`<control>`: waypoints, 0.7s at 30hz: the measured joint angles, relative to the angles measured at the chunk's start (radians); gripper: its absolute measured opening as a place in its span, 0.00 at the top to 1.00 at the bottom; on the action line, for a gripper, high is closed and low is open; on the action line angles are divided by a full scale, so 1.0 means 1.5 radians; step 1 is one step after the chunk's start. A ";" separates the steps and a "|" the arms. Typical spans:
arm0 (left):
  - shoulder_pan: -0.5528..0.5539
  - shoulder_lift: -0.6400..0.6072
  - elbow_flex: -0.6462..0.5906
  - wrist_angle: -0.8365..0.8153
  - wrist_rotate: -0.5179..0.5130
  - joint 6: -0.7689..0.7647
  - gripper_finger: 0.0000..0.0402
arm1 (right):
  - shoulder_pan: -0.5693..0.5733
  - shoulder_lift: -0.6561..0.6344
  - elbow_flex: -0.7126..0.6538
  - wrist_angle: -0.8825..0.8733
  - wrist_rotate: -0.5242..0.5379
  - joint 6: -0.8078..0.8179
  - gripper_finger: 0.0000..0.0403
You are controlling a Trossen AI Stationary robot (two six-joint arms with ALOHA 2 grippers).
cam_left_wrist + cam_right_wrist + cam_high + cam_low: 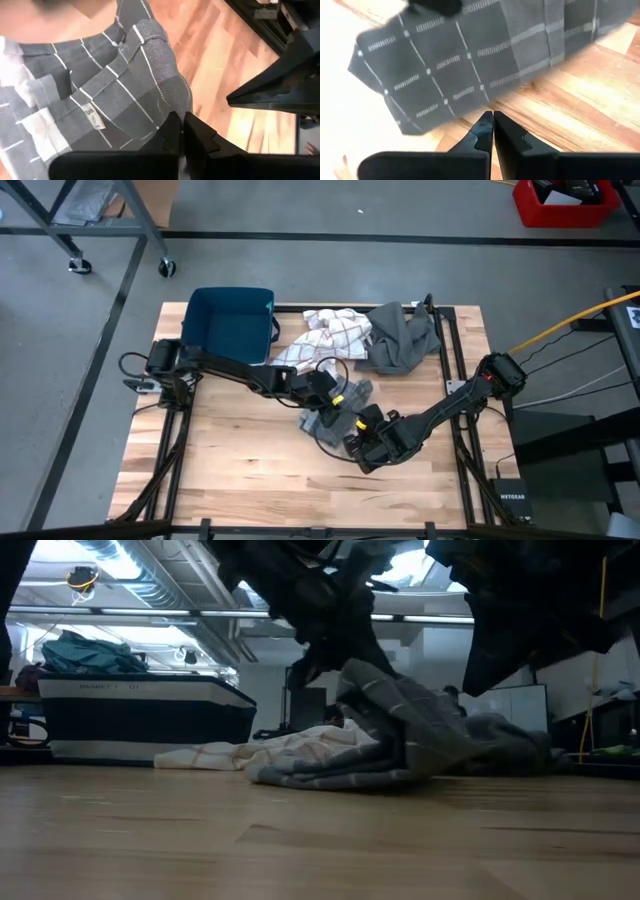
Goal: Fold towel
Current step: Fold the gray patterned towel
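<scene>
The grey towel with white check lines (335, 417) lies bunched at the table's middle; in the low view its heap (420, 745) rests on the wood with one part raised. My left gripper (328, 393) is over it, shut on it (182, 125). A small label (93, 118) shows on the cloth. My right gripper (360, 448) is at the towel's near side. Its fingers are shut (493, 118) just short of the towel's edge (470, 75), touching nothing that shows. My left gripper pinches the grey towel between its two fingers at a raised fold of cloth (167, 102), coming from above and slanting from the table's left. One layer or several, I cannot tell. The held part stands up (368, 685); the rest lies slack on the table.
A white checked towel (328, 332) and a dark grey cloth (402, 335) lie near the table's far edge, beside a blue bin (232, 325) at the far left. Bare wood (230, 450) stretches along the near side. The black frame rail (455, 350) runs along the right.
</scene>
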 joint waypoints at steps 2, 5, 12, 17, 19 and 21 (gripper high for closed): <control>0.000 -0.012 0.000 -0.020 -0.015 0.004 1.00 | 0.000 0.000 0.000 0.000 0.001 0.000 0.95; 0.000 -0.019 0.001 -0.053 -0.041 0.021 1.00 | 0.000 0.000 0.000 0.000 0.001 0.000 0.95; 0.000 -0.023 0.000 -0.020 -0.057 0.016 1.00 | -0.001 0.000 0.000 0.069 0.023 -0.018 0.95; 0.004 -0.023 0.000 0.042 -0.057 0.014 1.00 | 0.000 0.000 0.000 0.206 0.029 -0.081 0.95; 0.007 -0.023 0.001 0.059 -0.057 0.015 1.00 | 0.000 0.004 0.000 0.271 0.029 -0.118 0.95; 0.010 -0.023 0.001 0.074 -0.057 0.016 1.00 | 0.000 0.011 0.000 0.321 0.024 -0.148 0.95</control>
